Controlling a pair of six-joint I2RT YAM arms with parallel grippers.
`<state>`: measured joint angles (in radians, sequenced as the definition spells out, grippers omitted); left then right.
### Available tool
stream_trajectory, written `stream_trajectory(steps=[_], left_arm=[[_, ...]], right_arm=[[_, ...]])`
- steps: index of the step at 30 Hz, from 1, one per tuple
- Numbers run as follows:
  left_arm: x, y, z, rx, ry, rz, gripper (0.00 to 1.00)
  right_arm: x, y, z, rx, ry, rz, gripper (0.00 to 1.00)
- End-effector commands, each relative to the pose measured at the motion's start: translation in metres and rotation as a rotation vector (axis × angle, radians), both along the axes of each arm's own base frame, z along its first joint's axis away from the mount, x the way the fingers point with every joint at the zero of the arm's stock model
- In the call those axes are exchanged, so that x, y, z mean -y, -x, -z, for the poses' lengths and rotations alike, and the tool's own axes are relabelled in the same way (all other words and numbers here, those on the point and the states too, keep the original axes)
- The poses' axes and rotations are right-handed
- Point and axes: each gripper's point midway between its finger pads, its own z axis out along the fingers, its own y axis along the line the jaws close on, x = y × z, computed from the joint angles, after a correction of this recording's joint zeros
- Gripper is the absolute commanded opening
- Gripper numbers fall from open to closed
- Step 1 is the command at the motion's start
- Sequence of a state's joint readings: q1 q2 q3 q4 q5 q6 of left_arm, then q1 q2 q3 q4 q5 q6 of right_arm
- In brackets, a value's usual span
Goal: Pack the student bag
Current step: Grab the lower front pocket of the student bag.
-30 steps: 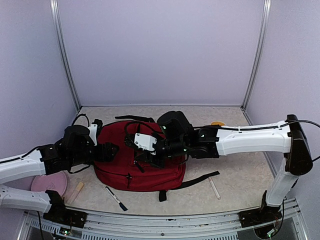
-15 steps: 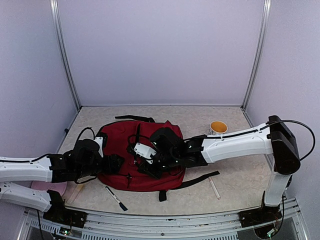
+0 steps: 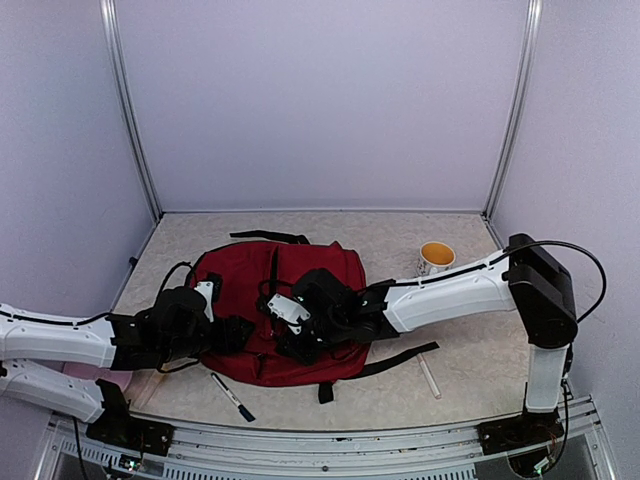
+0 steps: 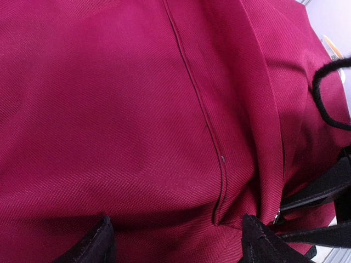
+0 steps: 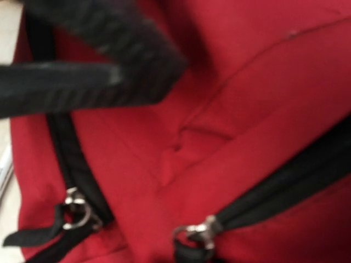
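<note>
Overhead, the student bag [image 3: 270, 285] lies flat at the middle of the table [image 3: 470, 330], with a mug [image 3: 436, 256] well off to its right and a pen [image 3: 232, 396] just in front of it. Both arms stretch low and nearly level toward the bag. The left gripper [image 3: 237, 335] is at its left edge, and the right gripper [image 3: 292, 345] is over its near half. Only the left wrist camera shows that arm's fingers [image 4: 96, 244] spread wide, empty, with red cloth and a seam close beneath. The right wrist camera alone shows two metal zipper pulls [image 5: 77, 215] just under that gripper. Its fingers there are a dark blur, so it cannot be told whether they are apart or holding anything.
</note>
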<state>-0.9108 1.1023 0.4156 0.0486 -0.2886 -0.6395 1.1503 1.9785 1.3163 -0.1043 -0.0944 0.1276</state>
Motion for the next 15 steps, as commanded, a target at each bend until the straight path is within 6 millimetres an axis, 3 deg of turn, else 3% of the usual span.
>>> stream_trajectory(steps=[1, 5, 9, 15], left_arm=[[0.009, 0.003, 0.003, -0.002, 0.026, 0.032, 0.76], [0.010, 0.003, 0.002, 0.001, 0.024, 0.041, 0.75], [0.011, 0.006, -0.006, 0.037, 0.014, 0.075, 0.71], [0.007, 0.015, -0.020, 0.128, 0.015, 0.086, 0.59]], right_arm=[[-0.007, -0.014, -0.001, -0.080, -0.072, 0.066, 0.22], [-0.010, -0.011, -0.011, -0.120, -0.122, 0.035, 0.00], [-0.011, -0.001, -0.031, -0.133, -0.157, -0.040, 0.00], [-0.015, 0.023, -0.082, -0.297, -0.280, -0.206, 0.00]])
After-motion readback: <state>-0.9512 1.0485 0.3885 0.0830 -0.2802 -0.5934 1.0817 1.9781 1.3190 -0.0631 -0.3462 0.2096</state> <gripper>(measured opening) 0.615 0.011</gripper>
